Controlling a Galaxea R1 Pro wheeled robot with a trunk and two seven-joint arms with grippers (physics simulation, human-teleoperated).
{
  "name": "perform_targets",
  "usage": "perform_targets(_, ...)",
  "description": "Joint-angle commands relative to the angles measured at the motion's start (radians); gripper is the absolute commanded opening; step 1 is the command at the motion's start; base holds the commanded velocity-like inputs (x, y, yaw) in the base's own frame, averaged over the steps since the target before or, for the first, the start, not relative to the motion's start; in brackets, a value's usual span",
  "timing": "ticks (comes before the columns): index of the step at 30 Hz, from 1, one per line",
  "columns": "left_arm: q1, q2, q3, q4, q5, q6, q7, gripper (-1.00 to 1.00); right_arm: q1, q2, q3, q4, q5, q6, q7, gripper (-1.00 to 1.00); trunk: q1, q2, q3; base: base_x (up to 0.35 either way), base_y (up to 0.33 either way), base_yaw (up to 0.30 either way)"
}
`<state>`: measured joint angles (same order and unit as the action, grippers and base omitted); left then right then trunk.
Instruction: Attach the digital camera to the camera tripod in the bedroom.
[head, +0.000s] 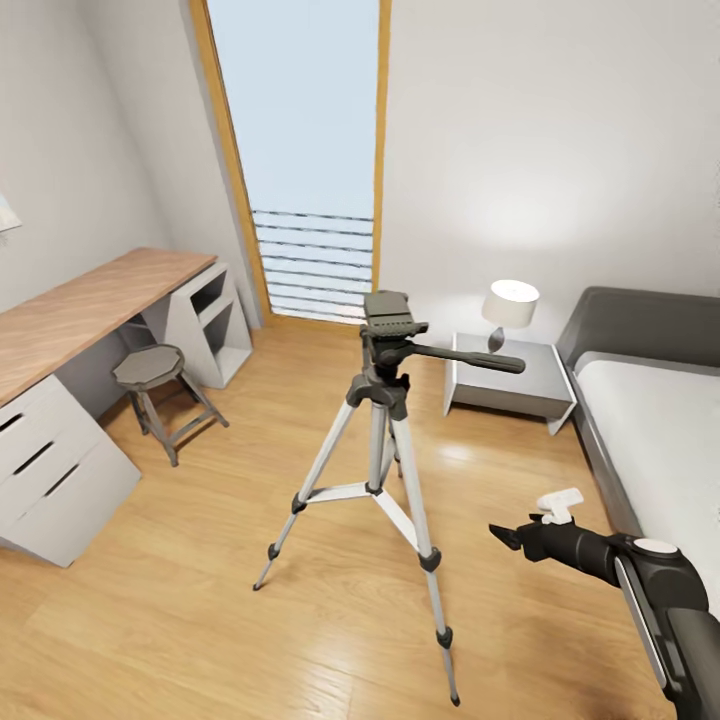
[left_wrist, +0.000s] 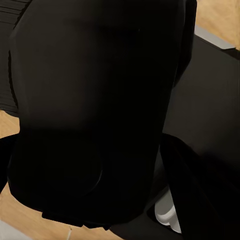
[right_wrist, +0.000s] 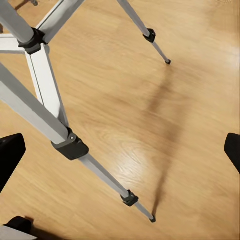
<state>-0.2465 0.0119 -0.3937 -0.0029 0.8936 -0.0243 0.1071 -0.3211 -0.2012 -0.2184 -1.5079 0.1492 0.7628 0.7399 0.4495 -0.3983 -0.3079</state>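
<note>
The camera tripod (head: 385, 400) stands on the wood floor in the middle of the bedroom, silver legs spread, its black head bare on top and the pan handle pointing right. My right gripper (head: 535, 520) hovers low to the right of it, near the closest leg, open with nothing between its fingers. The right wrist view looks down past my right gripper (right_wrist: 120, 152) at the camera tripod's legs (right_wrist: 30, 110) and feet. A large matte-black bulk (left_wrist: 95, 110) sits right against the left wrist camera; I cannot tell whether it is the digital camera.
A wood-topped desk (head: 90, 300) with white drawers and a grey stool (head: 150, 370) stand at the left. The tall window (head: 305, 150) is behind the tripod. A white nightstand (head: 505, 385) with a lamp (head: 510, 303) and the grey bed (head: 660, 430) are at the right.
</note>
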Motion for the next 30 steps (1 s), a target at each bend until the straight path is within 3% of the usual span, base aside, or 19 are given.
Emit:
perform_targets(1, 0.0, 0.0, -0.008, 0.0, 0.007, -0.002, 0.002, -1.0, -0.001, 0.0, -0.001, -0.003, 0.011, 0.003, 0.01, 1.0, 0.001, -0.002, -0.001, 0.0, 0.0, -0.046)
perform_targets(9, 0.0, 0.0, -0.008, 0.0, 0.007, -0.002, 0.002, -1.0, -0.001, 0.016, 0.001, -0.008, 0.011, -0.008, 0.011, 1.0, 0.001, -0.002, -0.001, 0.0, 0.0, -0.015)
perform_targets(22, 0.0, 0.0, -0.008, 0.0, 0.007, -0.002, 0.002, -1.0, 0.002, 0.114, 0.013, -0.008, 0.01, -0.036, 0.015, 1.0, 0.001, -0.002, 0.0, 0.0, 0.0, -0.001)
perform_targets(23, 0.0, 0.0, -0.008, 0.0, 0.007, -0.002, 0.002, -1.0, 0.003, 0.134, 0.023, -0.009, 0.009, -0.034, 0.015, 1.0, 0.001, -0.002, 0.0, 0.0, 0.0, 0.0)
perform_targets(27, 0.0, 0.0, -0.008, 0.0, 0.007, -0.002, 0.002, -1.0, 0.001, 0.171, 0.037, -0.009, 0.009, -0.027, 0.016, 1.0, 0.001, -0.002, 0.0, 0.0, 0.0, 0.0)
perform_targets(30, 0.0, 0.0, -0.008, 0.0, 0.006, -0.002, 0.002, -1.0, -0.003, 0.205, 0.045, -0.019, 0.004, 0.019, 0.017, 1.0, 0.001, -0.002, 0.0, 0.0, 0.0, 0.0)
